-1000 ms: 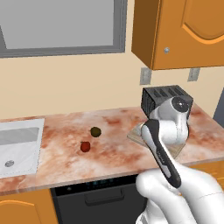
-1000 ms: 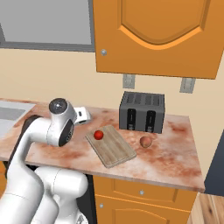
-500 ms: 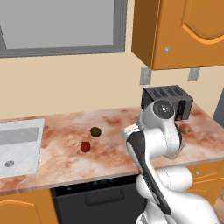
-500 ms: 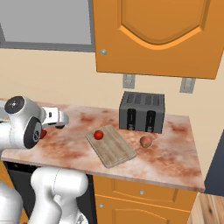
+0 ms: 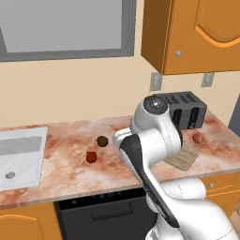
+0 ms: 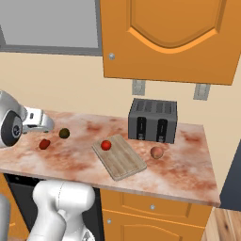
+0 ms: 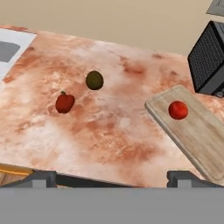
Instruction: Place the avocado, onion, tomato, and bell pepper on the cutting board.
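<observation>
- On the cutting board (image 7: 197, 131), at about three o'clock in the hand view, one red tomato (image 7: 178, 110) already sits near the board's far-left end; I judge that one of four items is placed.
- Three items are off the board: the avocado (image 7: 94, 80), dark olive, at eleven o'clock of the hand view's centre; the bell pepper (image 7: 64, 103), red with a stem, just beside it at nine o'clock; and the onion (image 6: 156, 152), pinkish-brown, on the counter (image 7: 109, 144) at three o'clock from the board in the right base view, in front of the toaster (image 6: 153, 120).
- The gripper (image 7: 111, 177) hangs high over the counter's front edge, jaws spread wide with nothing between them.
- The step in hand looks like a reach toward the avocado and bell pepper pair, well apart from the board.
- The next move, I judge, calls for travelling out toward ten o'clock, descending over one of the two, and keeping the open fingers off its neighbour.
- Count: one board, one tomato, one avocado, one bell pepper, one onion, one toaster, one sink (image 5: 18, 154) at nine o'clock in the left base view.
</observation>
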